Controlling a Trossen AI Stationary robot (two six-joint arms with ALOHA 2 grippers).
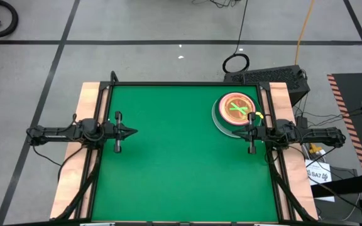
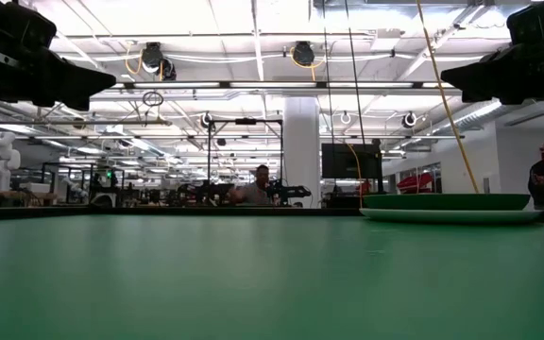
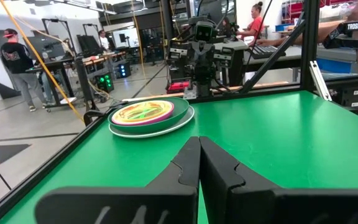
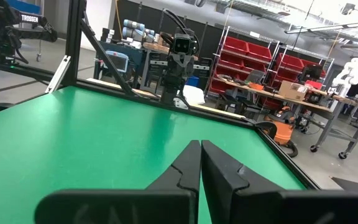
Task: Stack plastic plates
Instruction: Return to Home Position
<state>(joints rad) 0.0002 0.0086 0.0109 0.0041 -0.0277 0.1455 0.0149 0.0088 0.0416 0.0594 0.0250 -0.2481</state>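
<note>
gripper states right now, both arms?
Left gripper: shut, empty, at the table's left edge.
Right gripper: shut, empty, at the right edge.

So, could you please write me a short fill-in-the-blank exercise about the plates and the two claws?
1. All the plates lie in one ___ on the table.
2. The left claw and the right claw are both ___ and hold nothing.
3. Of the two claws, the ___ one is nearer the plates.
4. The table surface is ___ in colour.

Missing words: stack; shut; right; green
</note>
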